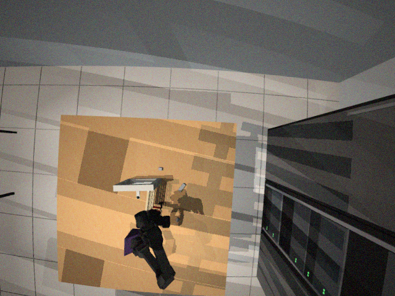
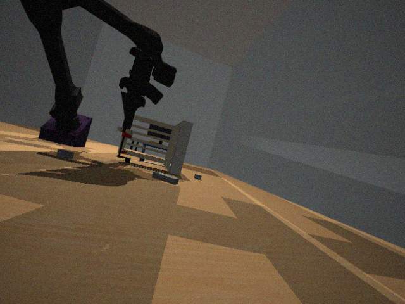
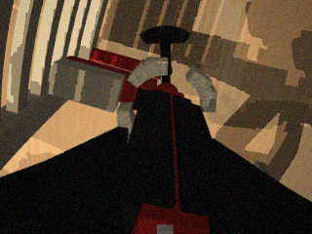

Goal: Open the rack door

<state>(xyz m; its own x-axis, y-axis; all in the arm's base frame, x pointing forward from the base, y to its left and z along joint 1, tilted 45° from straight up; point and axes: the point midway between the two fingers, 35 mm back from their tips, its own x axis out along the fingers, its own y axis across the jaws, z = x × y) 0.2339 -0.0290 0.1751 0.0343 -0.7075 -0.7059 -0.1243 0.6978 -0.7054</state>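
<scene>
The slatted rack door (image 1: 149,199) (image 2: 149,156) stands swung out from the pale frame (image 1: 134,187) (image 2: 180,149), at roughly a right angle to it. The upright black handle (image 2: 121,147) (image 3: 166,51) is at the door's free edge, beside red parts; its wide foot shows in the wrist view. My gripper (image 2: 126,125) (image 3: 164,144) points down and is shut on the handle's upper part. The gripped part is hidden behind the dark fingers. In the top view the arm hides most of the gripper.
Small grey blocks (image 1: 160,168) (image 1: 182,187) (image 2: 165,177) (image 2: 197,177) lie on the table near the frame; another grey block (image 2: 64,154) lies nearer the arm's purple base (image 1: 128,243) (image 2: 83,132). A small peg (image 1: 137,193) sticks out from the frame's front.
</scene>
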